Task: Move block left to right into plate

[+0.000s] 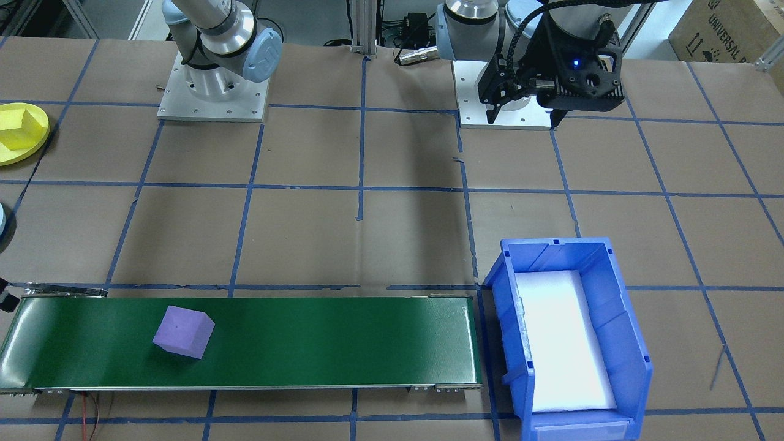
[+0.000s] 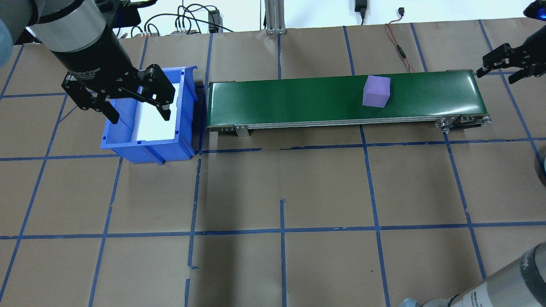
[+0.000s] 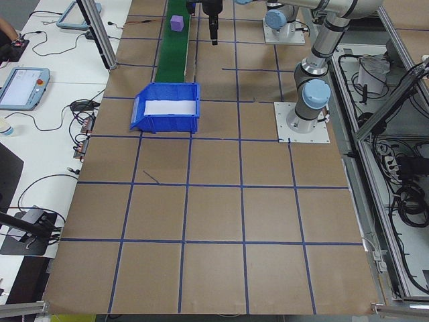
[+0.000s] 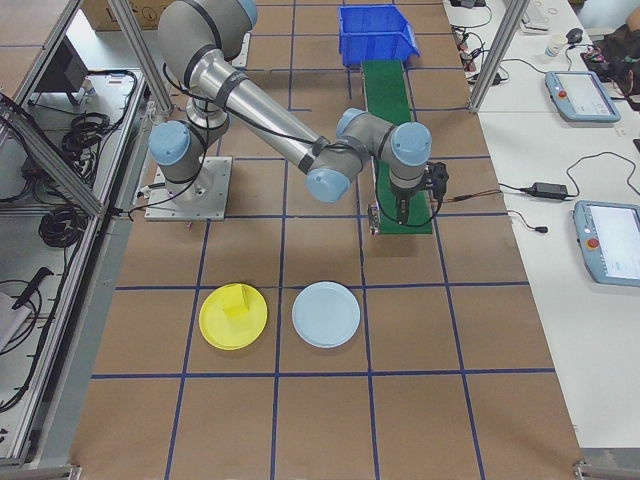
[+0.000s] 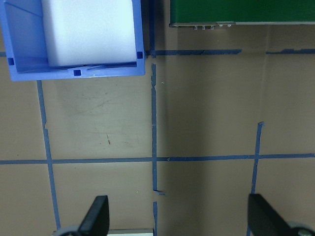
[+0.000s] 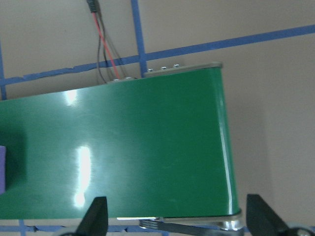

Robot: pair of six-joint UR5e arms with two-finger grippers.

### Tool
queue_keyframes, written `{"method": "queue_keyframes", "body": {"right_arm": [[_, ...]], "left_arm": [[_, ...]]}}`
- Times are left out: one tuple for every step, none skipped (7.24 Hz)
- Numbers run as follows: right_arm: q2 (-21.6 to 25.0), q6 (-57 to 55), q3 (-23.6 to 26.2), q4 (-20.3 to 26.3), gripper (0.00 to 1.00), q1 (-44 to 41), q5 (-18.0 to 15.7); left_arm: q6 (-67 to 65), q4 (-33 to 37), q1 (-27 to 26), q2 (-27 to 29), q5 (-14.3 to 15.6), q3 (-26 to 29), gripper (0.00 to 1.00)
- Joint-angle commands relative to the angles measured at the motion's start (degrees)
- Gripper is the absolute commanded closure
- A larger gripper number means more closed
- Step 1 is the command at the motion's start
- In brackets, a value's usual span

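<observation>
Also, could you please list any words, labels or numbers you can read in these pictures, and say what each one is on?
"UNIVERSAL R", cut off by the picture's edge: on the cardboard box at the table's corner.
White lettering on the left hand, on its black body: too blurred to read.
Lettering on the right arm: too small to read.
Nothing else readable.

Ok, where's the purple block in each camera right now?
Front-facing: purple block, left part of the green belt.
Overhead: right part of belt.
Exterior left: top, far belt end.
Exterior right: hidden or not visible.
Left wrist: not in view.
Right wrist: sliver at left edge.
Shared landmark: the belt.
</observation>
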State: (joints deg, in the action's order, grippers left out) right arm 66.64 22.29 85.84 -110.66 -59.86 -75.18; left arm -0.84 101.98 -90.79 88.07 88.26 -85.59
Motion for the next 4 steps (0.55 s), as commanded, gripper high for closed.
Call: {"method": "queue_keyframes", "body": {"right_arm": [[-0.1, -7.2, 0.5, -0.5, 0.02, -3.2, 3.5], [-0.3, -8.8, 0.6, -2.0, 0.02, -3.2, 4.1], [-0.8, -9.2, 0.6, -3.4, 0.02, -3.2, 4.1], [-1.7, -10.1, 0.6, -4.6, 0.02, -3.3, 4.2]], "left_arm": [[0.0, 0.1, -0.2, -0.2, 0.0, 0.6, 0.00], [0.0, 0.1, -0.2, -0.3, 0.2, -0.1, 0.00], [0.0, 0.1, -0.1, -0.2, 0.1, 0.7, 0.00], [0.1, 0.1, -0.1, -0.4, 0.2, 1.1, 0.00]]}}
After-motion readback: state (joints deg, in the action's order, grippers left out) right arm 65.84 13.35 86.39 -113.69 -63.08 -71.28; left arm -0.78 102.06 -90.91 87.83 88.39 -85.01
